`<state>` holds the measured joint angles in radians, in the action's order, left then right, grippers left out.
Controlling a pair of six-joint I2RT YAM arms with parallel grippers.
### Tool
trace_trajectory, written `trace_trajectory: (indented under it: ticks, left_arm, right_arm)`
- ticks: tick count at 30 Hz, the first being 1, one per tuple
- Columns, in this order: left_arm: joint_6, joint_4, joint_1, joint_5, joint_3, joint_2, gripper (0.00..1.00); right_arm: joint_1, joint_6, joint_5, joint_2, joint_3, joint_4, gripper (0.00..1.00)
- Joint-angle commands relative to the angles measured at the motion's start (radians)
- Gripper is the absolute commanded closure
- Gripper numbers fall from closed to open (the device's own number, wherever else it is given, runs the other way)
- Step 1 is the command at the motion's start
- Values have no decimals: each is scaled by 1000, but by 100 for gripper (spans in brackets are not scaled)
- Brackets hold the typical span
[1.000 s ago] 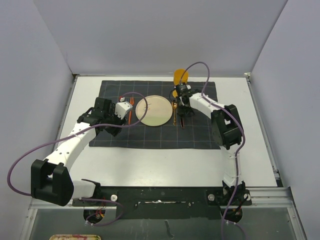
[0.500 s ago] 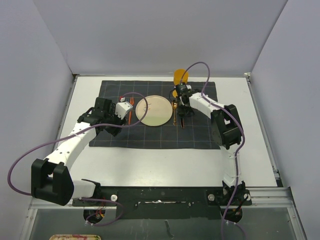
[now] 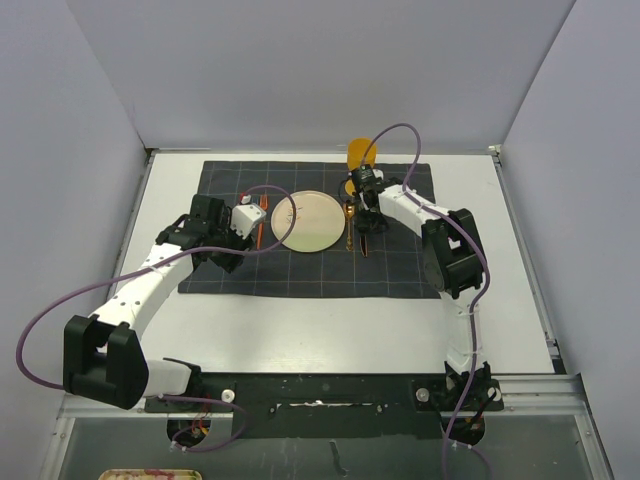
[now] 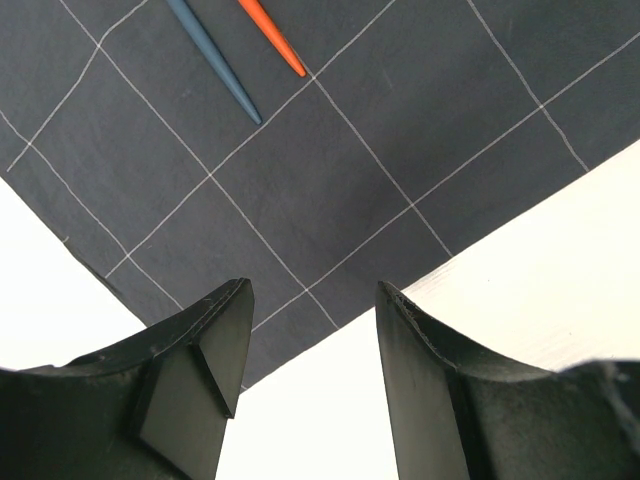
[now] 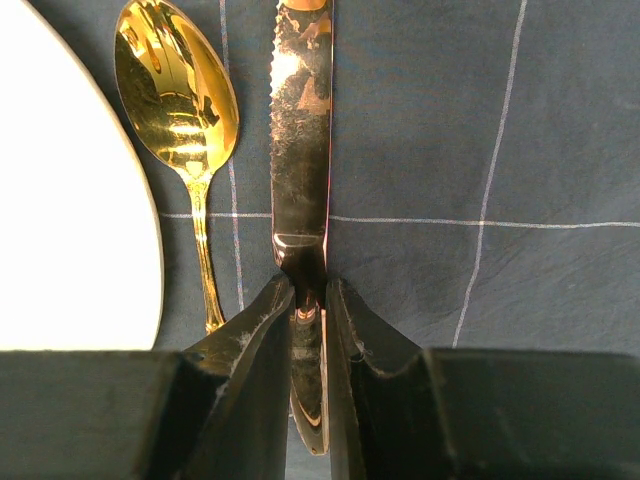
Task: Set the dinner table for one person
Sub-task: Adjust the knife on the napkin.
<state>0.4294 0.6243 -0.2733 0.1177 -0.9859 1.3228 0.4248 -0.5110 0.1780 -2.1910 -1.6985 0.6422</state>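
A cream round plate (image 3: 305, 220) lies in the middle of the dark grid cloth (image 3: 400, 270) on the white dinner table (image 3: 330, 320). Right of the plate lie a gold spoon (image 5: 180, 100) and a copper-coloured knife (image 5: 300, 130). My right gripper (image 5: 308, 285) is shut on the knife's handle, low over the cloth; in the top view the right gripper (image 3: 362, 190) sits at the knife's (image 3: 365, 240) far end. My left gripper (image 4: 312, 300) stands open and holds nothing, over the cloth's edge, left of the plate. Tips of a blue handle (image 4: 215, 65) and an orange handle (image 4: 272, 38) lie beyond it.
An orange cup (image 3: 360, 153) stands at the cloth's far edge, just behind the right wrist. An orange utensil (image 3: 260, 228) lies left of the plate. Grey walls close in the table on three sides. A metal rail (image 3: 330, 385) runs along the near edge.
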Motion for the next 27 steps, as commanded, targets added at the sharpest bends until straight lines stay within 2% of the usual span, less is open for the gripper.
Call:
trace_trajectory:
  ticks: [1,27]
  left_arm:
    - [6,-52,-4,27,-13,12,49]
    - [5,-53,-4,34,-20,16,49]
  right_arm:
    - [-3,-25,9,1,-36,-19,96]
    - [23,-28,-21,38,36,-44,91]
